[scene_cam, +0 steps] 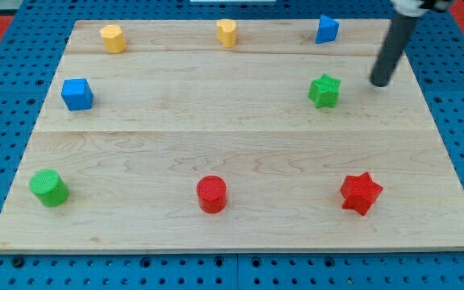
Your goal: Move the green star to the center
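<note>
Rod and tip entered from the view's top right corner; my tip [381,81] rested on the wooden board [240,149], touching no block; the arm carried no jaws, only that bare rod, so nothing was clamped. Just to the tip's left and a little lower sat the green star [324,90], near but apart from it, in the board's right half. Up and to the left of the tip stood the blue block [326,29], shape unclear; farther left along the top edge were a yellow block [227,33] and another yellow block [113,38]; far left lay the blue cube [77,93]. Below the tip sat the red star [361,193]; down-left, the red cylinder [211,194]; farthest off, the green cylinder [49,188].
</note>
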Action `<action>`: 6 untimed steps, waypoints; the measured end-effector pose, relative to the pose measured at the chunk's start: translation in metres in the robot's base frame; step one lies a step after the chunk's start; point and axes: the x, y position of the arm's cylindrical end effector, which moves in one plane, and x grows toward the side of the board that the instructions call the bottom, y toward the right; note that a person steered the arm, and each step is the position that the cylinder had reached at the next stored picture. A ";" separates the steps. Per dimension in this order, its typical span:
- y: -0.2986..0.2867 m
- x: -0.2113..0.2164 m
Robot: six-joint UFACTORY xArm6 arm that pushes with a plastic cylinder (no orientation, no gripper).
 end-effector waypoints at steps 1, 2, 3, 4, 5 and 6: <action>-0.035 -0.004; -0.004 0.008; -0.054 0.019; -0.074 0.040; -0.092 0.042; -0.194 0.038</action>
